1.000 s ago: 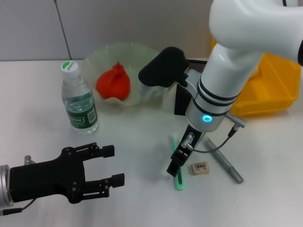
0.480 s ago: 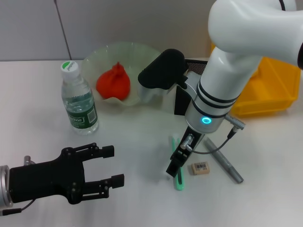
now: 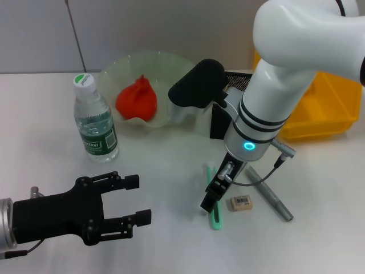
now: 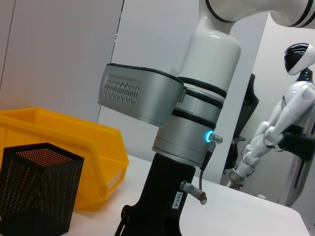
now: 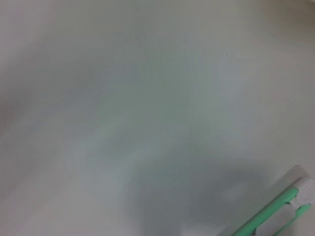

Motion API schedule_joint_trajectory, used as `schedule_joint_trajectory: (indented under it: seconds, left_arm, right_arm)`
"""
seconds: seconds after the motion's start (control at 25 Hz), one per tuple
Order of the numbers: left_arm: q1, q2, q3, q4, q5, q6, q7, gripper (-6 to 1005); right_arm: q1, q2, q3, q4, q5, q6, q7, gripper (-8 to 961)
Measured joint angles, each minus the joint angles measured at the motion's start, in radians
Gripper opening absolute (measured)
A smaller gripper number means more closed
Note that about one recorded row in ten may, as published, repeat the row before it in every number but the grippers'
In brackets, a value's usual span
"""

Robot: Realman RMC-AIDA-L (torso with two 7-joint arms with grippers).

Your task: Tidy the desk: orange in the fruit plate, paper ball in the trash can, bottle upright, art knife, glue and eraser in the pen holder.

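Head view: my right gripper reaches down to the white desk, its dark fingers low over the green art knife, which lies flat just beside the eraser. I cannot tell from here whether those fingers are spread or pinching the knife. The grey glue stick lies slanted on the far side of the eraser. My left gripper hovers low over the near part of the desk, fingers spread, holding nothing. The water bottle stands upright with its green cap on, near the pale green fruit plate, and a red-orange item sits in that plate. The black mesh pen holder stands partly hidden behind my right forearm, with a yellow bin beyond it.

Left wrist view: my right arm's grey wrist housing and lit blue ring fill the middle, above the black gripper body. The pen holder stands in front of the yellow bin. A white humanoid robot stands in the background.

Right wrist view: mostly blurred white desk, with the green-and-white end of the art knife showing in one corner
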Motion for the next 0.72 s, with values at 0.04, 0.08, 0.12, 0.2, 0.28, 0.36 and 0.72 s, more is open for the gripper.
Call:
schedule_joint_trajectory:
  seconds: [0.04, 0.08, 0.12, 0.2, 0.28, 0.36, 0.72]
  left_arm:
    - [0.0, 0.0, 0.0, 0.0, 0.0, 0.0, -0.001, 787]
    - [0.0, 0.0, 0.0, 0.0, 0.0, 0.0, -0.001, 787]
    - [-0.001, 0.0, 0.0, 0.001, 0.0, 0.0, -0.001, 787]
    - [-0.002, -0.002, 0.0, 0.003, 0.0, -0.002, -0.002, 787]
    - [-0.003, -0.003, 0.0, 0.004, 0.0, -0.003, -0.003, 787]
    - [-0.004, -0.003, 0.0, 0.004, 0.0, -0.004, -0.003, 787]
    - [-0.005, -0.005, 0.0, 0.002, 0.0, -0.005, -0.003, 788]
  right_arm:
    - [-0.002, 0.0, 0.0, 0.0, 0.0, 0.002, 0.0, 701]
    - [-0.003, 0.0, 0.0, 0.001, 0.0, 0.004, 0.0, 700]
    - [-0.004, 0.0, 0.0, 0.001, 0.0, 0.006, 0.0, 700]
    - [-0.007, 0.0, 0.0, 0.002, 0.002, 0.009, 0.0, 698]
    - [-0.008, 0.0, 0.0, 0.002, 0.007, 0.01, 0.0, 697]
    - [-0.008, 0.0, 0.0, 0.002, 0.011, 0.01, 0.0, 695]
    - [-0.014, 0.0, -0.005, 0.002, 0.012, 0.011, -0.003, 688]
